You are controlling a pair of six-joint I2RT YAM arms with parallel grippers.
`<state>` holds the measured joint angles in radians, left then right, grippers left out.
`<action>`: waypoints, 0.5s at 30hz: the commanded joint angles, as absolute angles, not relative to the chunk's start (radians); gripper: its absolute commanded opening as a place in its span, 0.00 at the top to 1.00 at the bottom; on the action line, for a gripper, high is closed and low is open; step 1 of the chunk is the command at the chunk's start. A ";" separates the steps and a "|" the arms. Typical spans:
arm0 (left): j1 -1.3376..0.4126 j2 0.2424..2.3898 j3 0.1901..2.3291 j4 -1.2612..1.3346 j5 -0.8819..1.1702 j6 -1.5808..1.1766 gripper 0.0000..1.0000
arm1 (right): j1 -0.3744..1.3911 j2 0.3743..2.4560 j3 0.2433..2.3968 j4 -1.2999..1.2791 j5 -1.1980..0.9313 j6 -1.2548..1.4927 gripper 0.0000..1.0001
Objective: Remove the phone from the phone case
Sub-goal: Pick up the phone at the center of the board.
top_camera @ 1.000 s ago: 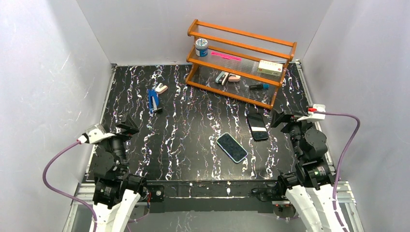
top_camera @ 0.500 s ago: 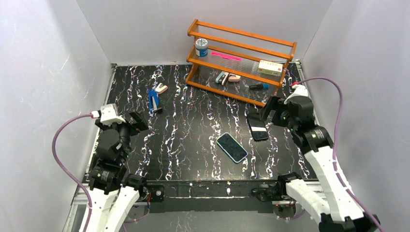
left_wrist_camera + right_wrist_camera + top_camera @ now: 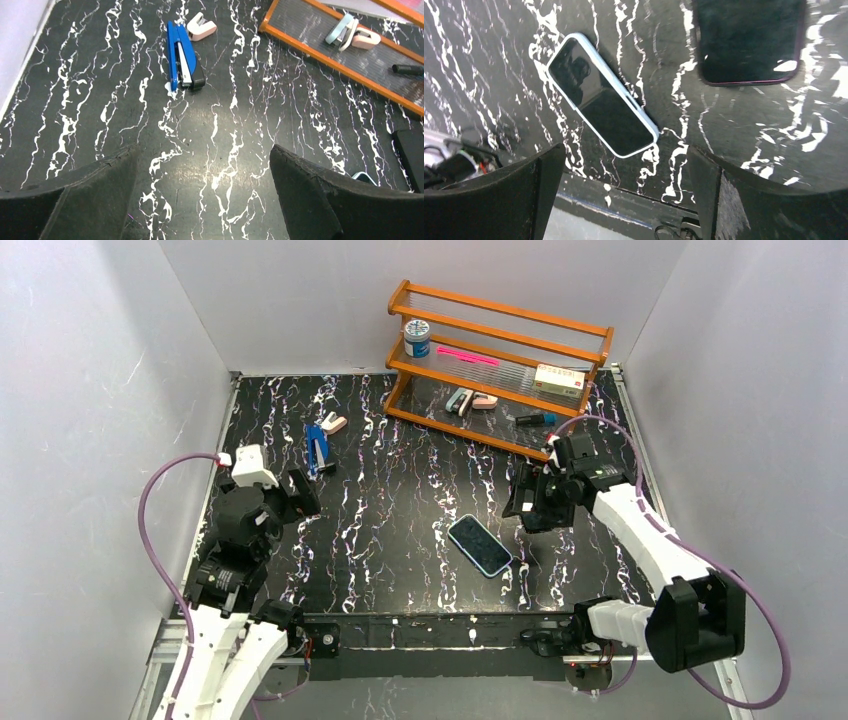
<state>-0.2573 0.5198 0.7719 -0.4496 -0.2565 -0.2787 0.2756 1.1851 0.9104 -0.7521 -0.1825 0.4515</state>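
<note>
1. Left claw point(image 3: 297, 495): released, jaws fully spread and empty. It hangs over the left part of the worktop point(image 3: 400, 490), clear of every object. In the left wrist view both fingers point(image 3: 90, 200) frame bare marbled surface.

2. Stapler point(image 3: 318, 448): blue, lying flat beyond the left claw, well apart from it. A small pink-and-white item point(image 3: 335, 424) lies just beside its far end.

3. Rack point(image 3: 480, 435): orange wood, standing at the rear of the worktop, right of centre.
   - Upper tier: jar point(image 3: 417, 338) at the left end, then a pink pen point(image 3: 467, 357), then a box point(image 3: 558, 380) at the right end.
   - Lower tier: two small clips point(image 3: 470, 400) and a marker point(image 3: 535, 419).

4. Phone point(image 3: 479, 545): lying screen up near the front of the worktop, a little right of centre, set at a diagonal. It is seated in its pale blue case point(image 3: 624, 89), whose rim surrounds the whole screen. Neither claw touches it.

5. Right claw point(image 3: 530, 505): released, jaws fully spread and empty. It is raised above the worktop, just right of the phone and in front of the rack. In the right wrist view its fingers point(image 3: 499, 200) stand to either side of the frame, with the phone below them.

6. Dark slab point(image 3: 749, 40): flat on the worktop near the phone, apart from it. In the top view the right claw covers most of it.
</note>
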 commanded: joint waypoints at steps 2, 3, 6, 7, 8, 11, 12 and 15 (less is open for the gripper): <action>-0.257 0.531 0.729 -0.409 -0.205 -0.293 0.02 | 0.290 1.250 0.852 -0.623 -0.381 0.403 0.01; -0.258 0.534 0.720 -0.403 -0.196 -0.286 0.02 | 0.294 1.259 0.844 -0.602 -0.393 0.403 0.01; -0.257 0.533 0.693 -0.393 -0.174 -0.269 0.02 | 0.322 1.301 0.826 -0.565 -0.397 0.400 0.01; -0.257 0.528 0.680 -0.385 -0.163 -0.267 0.02 | 0.333 1.314 0.819 -0.555 -0.387 0.393 0.01; -0.257 0.523 0.676 -0.383 -0.148 -0.262 0.02 | 0.343 1.326 0.813 -0.549 -0.369 0.390 0.01; -0.257 0.513 0.675 -0.376 -0.134 -0.261 0.02 | 0.368 1.363 0.788 -0.518 -0.332 0.385 0.01; -0.258 0.511 0.674 -0.375 -0.133 -0.260 0.02 | 0.376 1.377 0.781 -0.509 -0.319 0.385 0.01; -0.258 0.507 0.669 -0.379 -0.133 -0.256 0.02 | 0.408 1.416 0.765 -0.479 -0.321 0.388 0.01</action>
<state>-0.2573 0.5213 0.6777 -0.3965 -0.1551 -0.2722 0.3744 1.3781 0.7864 -0.5484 -0.3351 0.4046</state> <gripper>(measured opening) 0.981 0.985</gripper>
